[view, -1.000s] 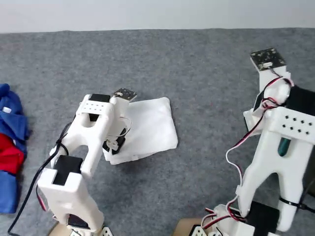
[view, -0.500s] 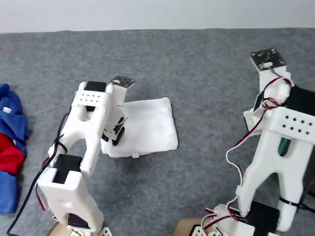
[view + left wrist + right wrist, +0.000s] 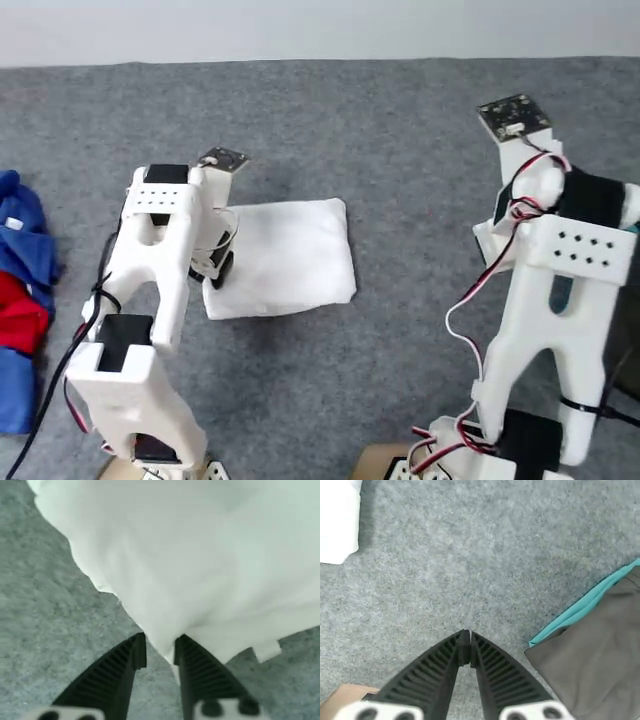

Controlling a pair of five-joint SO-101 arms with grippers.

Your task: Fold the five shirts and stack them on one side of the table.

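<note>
A folded white shirt [image 3: 290, 255] lies flat on the grey table near the middle. My left gripper [image 3: 215, 272] sits at its near-left corner. In the left wrist view the gripper [image 3: 160, 647] is closing on the white shirt [image 3: 200, 555], with the cloth's edge between the two black fingers. My right gripper [image 3: 466, 635] is shut with nothing in it, hovering over bare carpet at the right side. A corner of the white shirt [image 3: 337, 520] lies some way beyond it.
Blue and red shirts [image 3: 20, 300] are heaped at the table's left edge. A dark grey shirt over a teal one [image 3: 600, 650] lies next to the right gripper. The right arm [image 3: 555, 260] stands tall at the right. Open carpet stretches behind and in front of the white shirt.
My left gripper pulled the white shirt's near-left corner to the left, squaring the shirt up. The right arm shifted slightly left.
</note>
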